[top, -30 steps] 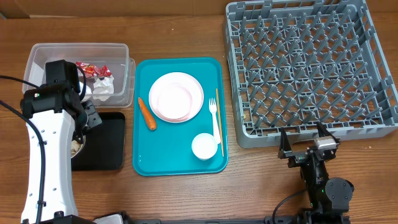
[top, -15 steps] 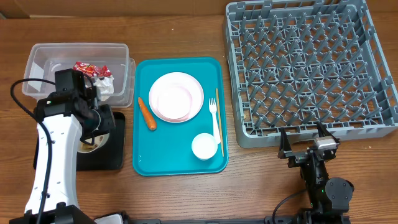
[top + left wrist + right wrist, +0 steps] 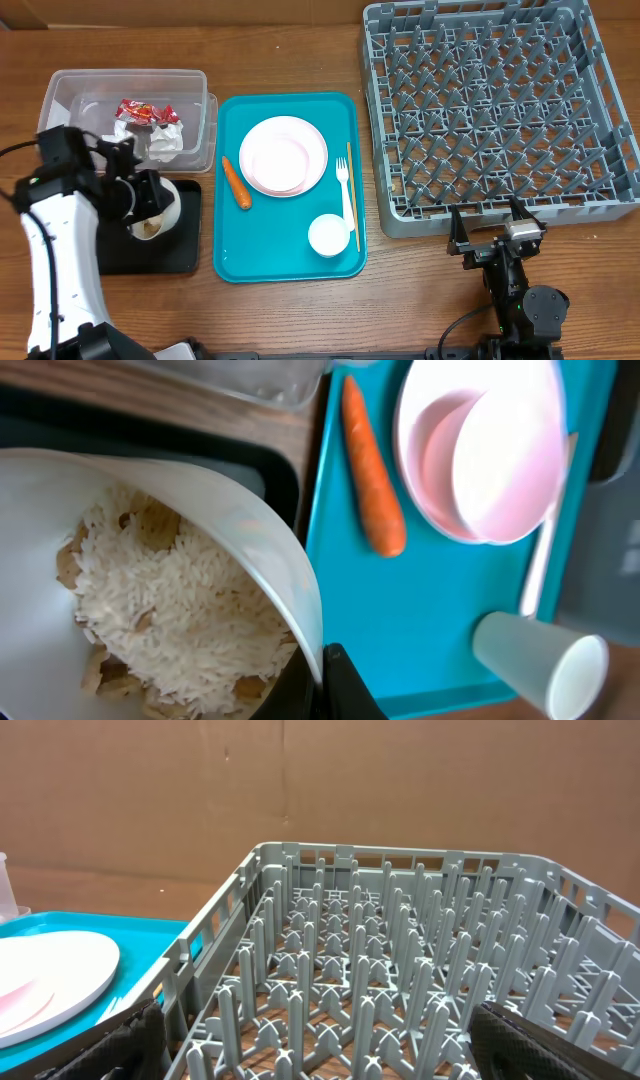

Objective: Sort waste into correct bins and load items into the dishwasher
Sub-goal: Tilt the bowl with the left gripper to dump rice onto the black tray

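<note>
Landmark for all positions: the teal tray (image 3: 280,265), centre of the table (image 3: 300,310).

1. Just left of the teal tray, far side: the clear tub (image 3: 60,95). It contains a red wrapper (image 3: 145,110) and crumpled white napkins (image 3: 165,140). The wrapper carries print, too small to read.

2. Just left of the teal tray, near side: the black tray (image 3: 180,255), directly in front of the tub.

3. Left gripper (image 3: 318,685): clenched on the rim of a white bowl (image 3: 250,530), one finger inside the wall and one outside. The bowl is tilted and sits over the far right corner of the black tray, close to the teal tray's left edge. Inside it is rice and beige scraps (image 3: 160,610), piled toward the lower side. Whether the bowl touches the black tray cannot be told.

4. On the teal tray, from its left edge: the carrot (image 3: 236,182), lying loose; the pale-pink plate (image 3: 283,155) at the far centre; the white fork (image 3: 345,190) and the wooden stick (image 3: 353,195), side by side along the right edge; the white cup (image 3: 328,235) at the near right, just beside the fork's handle. All are well apart from either gripper.

5. Right of the teal tray: the grey dish rack (image 3: 500,110), pegs upright.

6. Right gripper (image 3: 490,232): released, jaws spread wide, holding nothing, at the rack's near edge and right of the teal tray.
</note>
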You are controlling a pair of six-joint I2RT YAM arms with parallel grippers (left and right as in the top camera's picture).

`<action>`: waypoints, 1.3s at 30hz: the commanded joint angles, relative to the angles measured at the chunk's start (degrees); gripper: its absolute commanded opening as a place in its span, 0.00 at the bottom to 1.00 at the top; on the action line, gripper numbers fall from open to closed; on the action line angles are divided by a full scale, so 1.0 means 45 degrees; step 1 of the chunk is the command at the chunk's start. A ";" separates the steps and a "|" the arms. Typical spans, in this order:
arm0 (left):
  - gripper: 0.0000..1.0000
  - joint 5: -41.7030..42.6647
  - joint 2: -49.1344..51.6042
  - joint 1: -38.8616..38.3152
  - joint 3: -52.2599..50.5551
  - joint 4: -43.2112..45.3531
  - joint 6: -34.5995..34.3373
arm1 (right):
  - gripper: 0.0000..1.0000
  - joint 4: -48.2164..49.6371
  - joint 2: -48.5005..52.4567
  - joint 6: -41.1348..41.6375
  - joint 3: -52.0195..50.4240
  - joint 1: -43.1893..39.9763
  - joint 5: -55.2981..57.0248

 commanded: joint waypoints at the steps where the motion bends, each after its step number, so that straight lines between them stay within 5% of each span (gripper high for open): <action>1: 0.04 0.2375 -0.0117 0.0894 -0.0189 0.0253 0.1001 | 1.00 0.0068 -0.0136 0.0092 -0.0136 -0.0073 -0.0068; 15: 0.04 0.5197 -0.0117 0.2973 -0.2079 0.1452 0.2550 | 1.00 0.0068 -0.0136 0.0092 -0.0136 -0.0073 -0.0068; 39: 0.04 0.9520 -0.0117 0.5605 -0.2399 0.0559 0.5348 | 1.00 0.0068 -0.0136 0.0092 -0.0136 -0.0073 -0.0068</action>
